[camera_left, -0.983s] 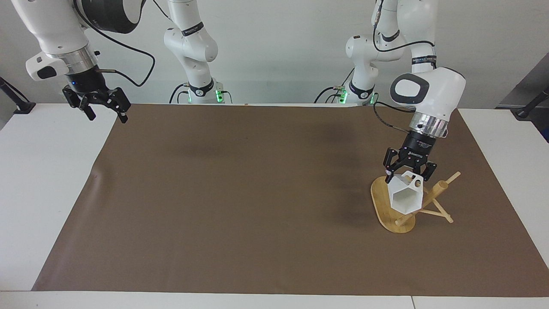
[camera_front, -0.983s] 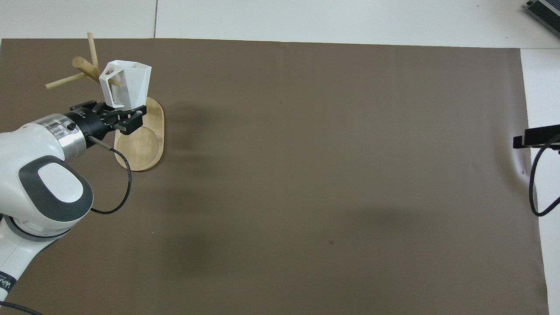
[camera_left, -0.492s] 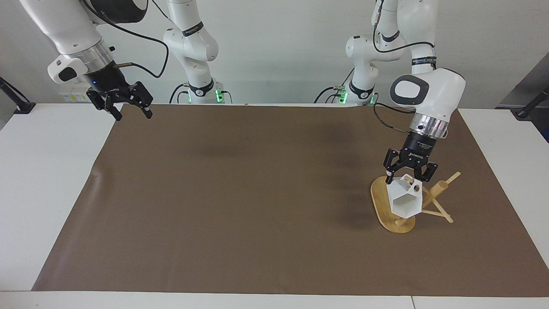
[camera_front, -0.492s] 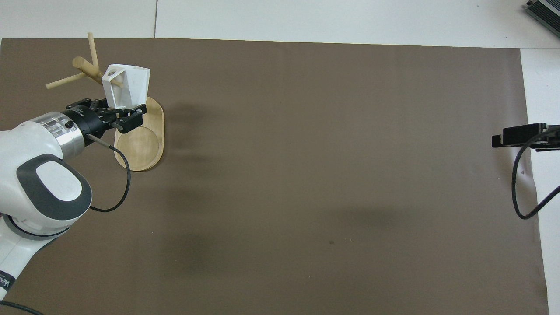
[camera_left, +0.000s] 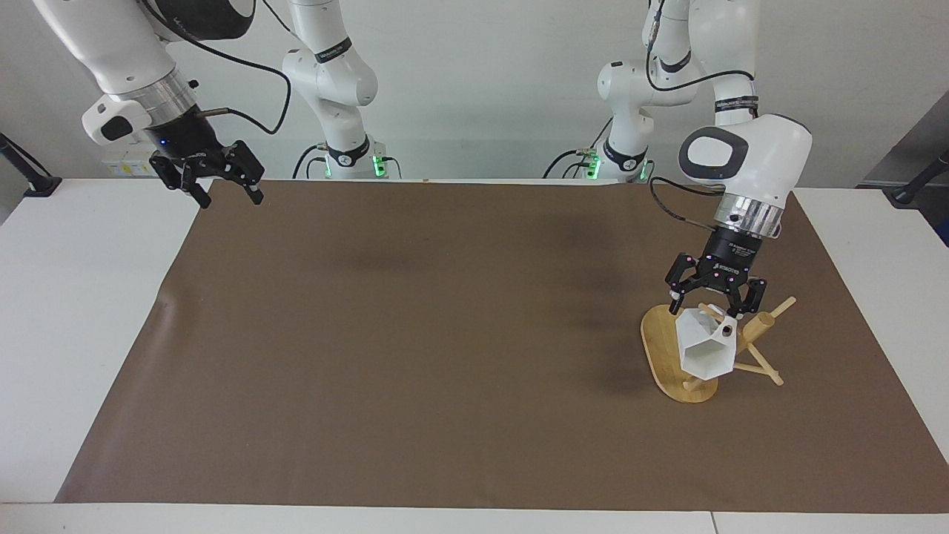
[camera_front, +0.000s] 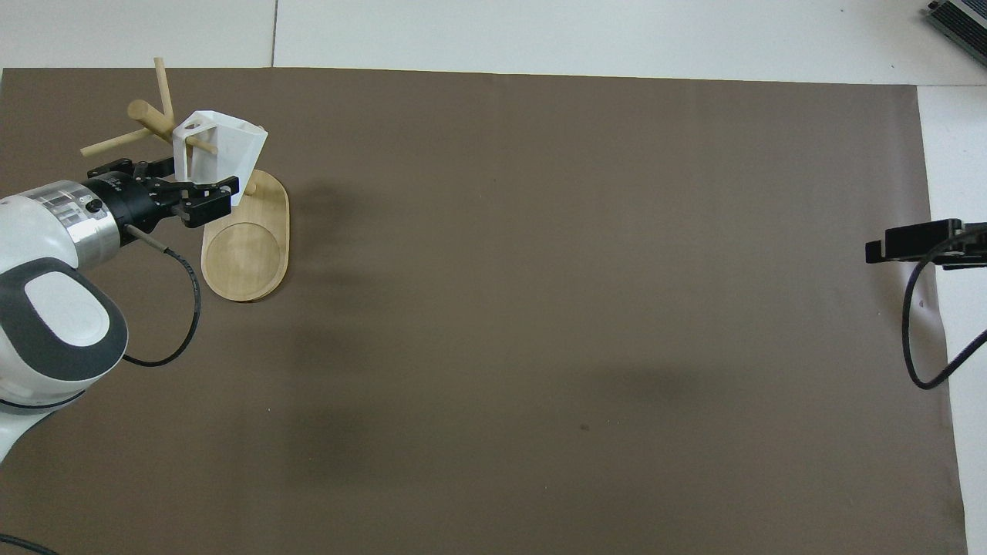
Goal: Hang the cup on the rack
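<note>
in the facing view the brown mat (camera_left: 415,334) covers most of the white counter (camera_left: 67,311), with bare white strips at both ends and along the edge farthest from the robots; nearly all of the mat is open room, and the only things standing on it are gathered toward the left arm's end. there is one rack (camera_left: 686,356), its oval base flat on the mat, its post leaning and thin pegs crossing it, and one cup (camera_left: 704,348), white and faceted, hanging tilted on a peg that runs through its handle, mouth turned away from the robots. the left hand (camera_left: 713,304) sits just above the cup with its fingers spread wide, holding nothing, fingertips to either side of the handle; whether they touch it i cannot tell. the right hand (camera_left: 222,189) hangs over the mat's corner near the right arm's base, wide and empty, and that arm waits. in the overhead view the cup (camera_front: 220,150) sits over the end of the base farther from the robots, peg through its handle, while the rack (camera_front: 247,247) shows most of its base bare, nearer to the robots. the left hand (camera_front: 166,185) reaches in beside the cup, fingers apart. the right hand (camera_front: 917,243) shows only as a dark piece at the mat's (camera_front: 540,308) edge, a black cable looping below it, well apart from everything else.
</note>
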Available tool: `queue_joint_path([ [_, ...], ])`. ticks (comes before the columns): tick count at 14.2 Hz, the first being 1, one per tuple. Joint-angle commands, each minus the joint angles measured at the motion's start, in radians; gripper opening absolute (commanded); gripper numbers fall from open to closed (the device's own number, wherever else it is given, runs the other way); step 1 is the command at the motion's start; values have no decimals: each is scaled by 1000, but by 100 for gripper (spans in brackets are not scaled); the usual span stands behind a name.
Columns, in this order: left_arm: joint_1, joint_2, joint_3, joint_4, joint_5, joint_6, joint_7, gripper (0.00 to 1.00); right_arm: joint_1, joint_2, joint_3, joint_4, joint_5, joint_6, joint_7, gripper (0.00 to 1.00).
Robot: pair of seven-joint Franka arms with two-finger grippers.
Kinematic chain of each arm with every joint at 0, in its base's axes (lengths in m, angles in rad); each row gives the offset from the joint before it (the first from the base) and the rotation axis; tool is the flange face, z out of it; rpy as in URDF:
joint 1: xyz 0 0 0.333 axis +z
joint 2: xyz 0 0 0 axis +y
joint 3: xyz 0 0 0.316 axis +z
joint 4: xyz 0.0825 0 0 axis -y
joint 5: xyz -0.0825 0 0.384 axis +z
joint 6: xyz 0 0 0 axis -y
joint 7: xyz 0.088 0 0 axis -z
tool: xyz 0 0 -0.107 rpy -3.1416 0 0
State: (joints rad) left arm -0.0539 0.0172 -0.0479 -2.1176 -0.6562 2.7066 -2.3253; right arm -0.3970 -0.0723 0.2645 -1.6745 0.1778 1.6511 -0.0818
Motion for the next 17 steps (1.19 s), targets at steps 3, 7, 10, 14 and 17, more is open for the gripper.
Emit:
queue_joint_path([
  [3,75,-80,2,37,195,-177,0,100,100,8,-101,16,-20,-22,10,100],
  [7,118,-89,0,178,339,-402,88,100,224,11,-237,16,-54,-4,8,100],
  [10,138,-89,2,251,366,-528,271,100,225,11,-243,16,-86,1,11,100],
  [14,121,-86,-3,304,518,-657,574,100,224,9,-245,12,-115,25,13,100],
  [17,120,-88,-6,308,530,-671,717,100,225,9,-243,9,-168,41,14,100],
])
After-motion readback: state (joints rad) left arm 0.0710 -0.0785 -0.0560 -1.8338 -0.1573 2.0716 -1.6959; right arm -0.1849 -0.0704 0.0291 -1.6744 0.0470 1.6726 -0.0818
